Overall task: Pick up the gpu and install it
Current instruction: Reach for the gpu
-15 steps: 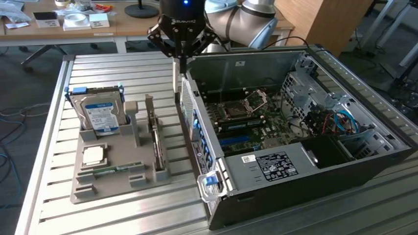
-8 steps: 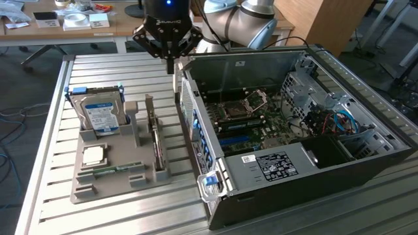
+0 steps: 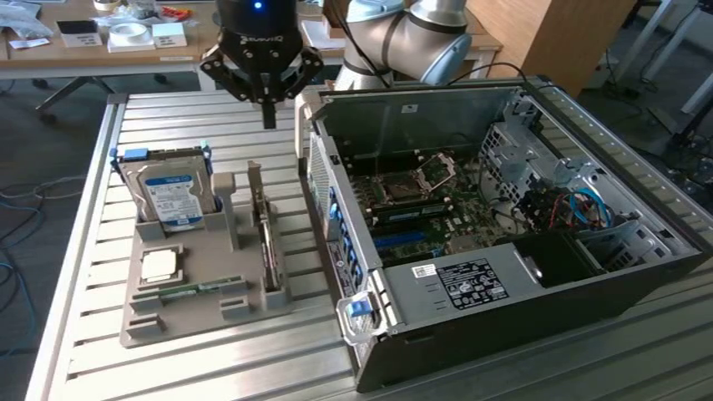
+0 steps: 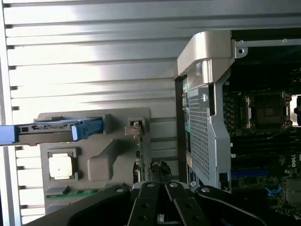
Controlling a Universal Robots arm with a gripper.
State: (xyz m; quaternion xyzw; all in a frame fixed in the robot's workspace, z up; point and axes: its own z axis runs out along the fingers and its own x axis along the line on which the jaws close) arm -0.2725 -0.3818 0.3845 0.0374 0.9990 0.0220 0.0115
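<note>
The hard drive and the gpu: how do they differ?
The hard drive is a thick silver box with a blue-white label; the gpu is a thin card. The hard drive stands at the exterior view's left of the grey holder, the gpu at its right. Both stand on edge.

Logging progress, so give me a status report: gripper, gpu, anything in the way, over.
Gripper shut, empty, roughly above the gpu. Gpu upright in grey holder, untouched. Hard drive alongside, apart from it.

Bright daylight, glare on slatted table (image 4: 94, 70), shadowed case (image 3: 523, 326) interior
</note>
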